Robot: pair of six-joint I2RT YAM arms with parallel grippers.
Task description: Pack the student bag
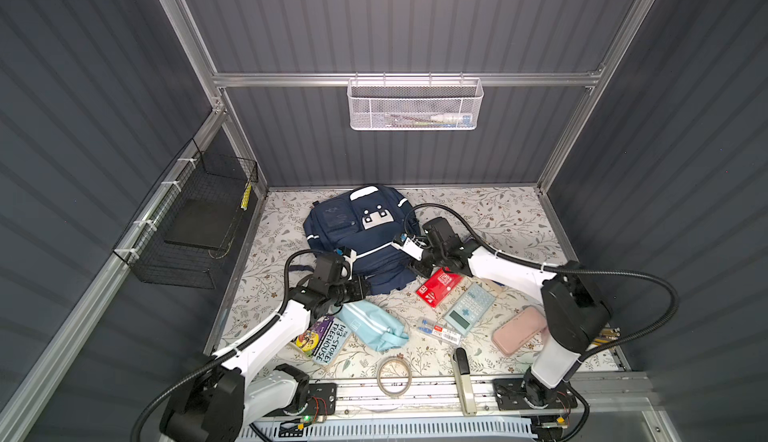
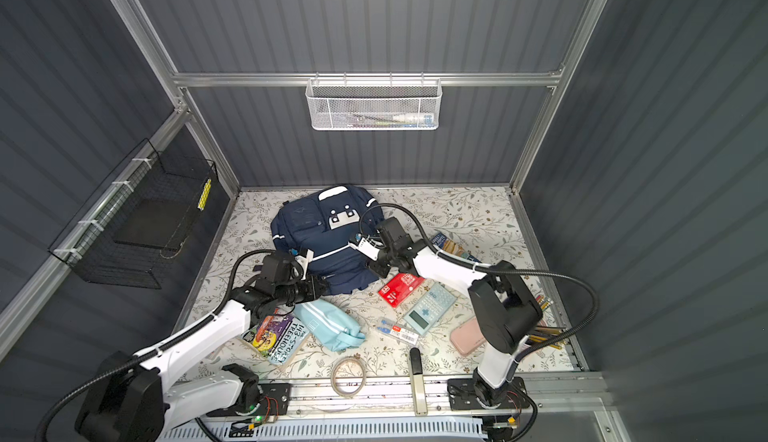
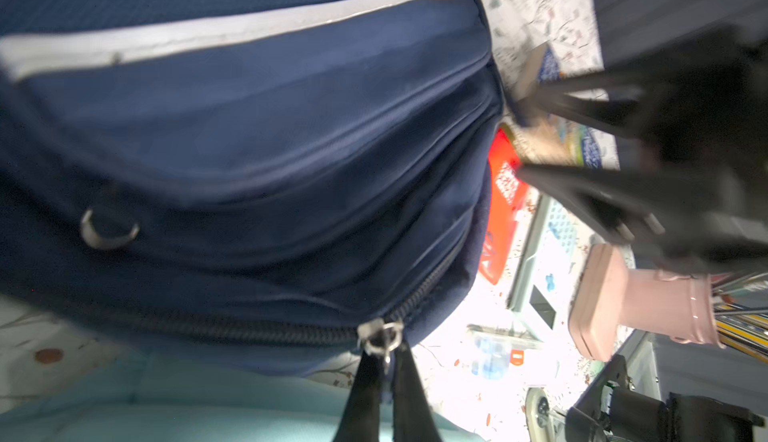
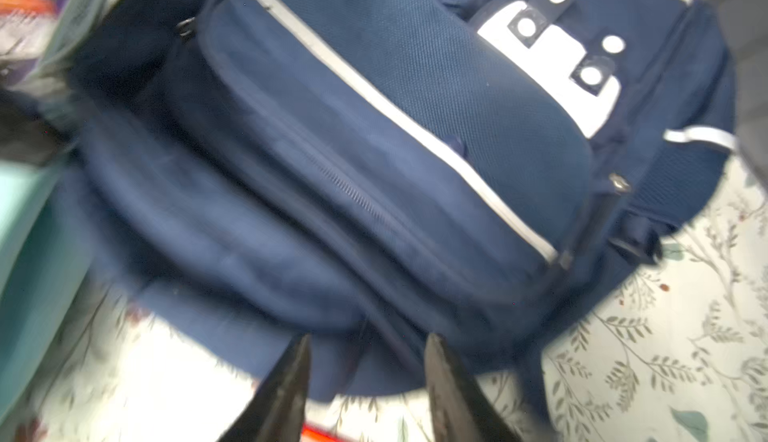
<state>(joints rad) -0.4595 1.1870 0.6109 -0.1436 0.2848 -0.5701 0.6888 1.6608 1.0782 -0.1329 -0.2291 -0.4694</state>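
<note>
The student bag (image 1: pixel 365 232) (image 2: pixel 332 234), navy with white stripes and patches, lies flat at the back middle of the floral table. My left gripper (image 1: pixel 362 288) (image 3: pixel 384 352) is at the bag's near edge. It is shut on the metal zipper pull (image 3: pixel 380 336) of the long zip that runs along that edge. My right gripper (image 1: pixel 417 267) (image 4: pixel 369 340) is at the bag's near right corner. Its fingers (image 4: pixel 299 361) stand apart over the navy fabric with nothing between them.
In front of the bag lie a light blue pouch (image 1: pixel 374 327), a book (image 1: pixel 328 342), a red box (image 1: pixel 438 286), a calculator (image 1: pixel 469 307), a pen pack (image 1: pixel 442 332), a pink pencil case (image 1: pixel 519 330) and a tape roll (image 1: pixel 394 375). A white mesh basket (image 1: pixel 415 103) hangs on the back wall.
</note>
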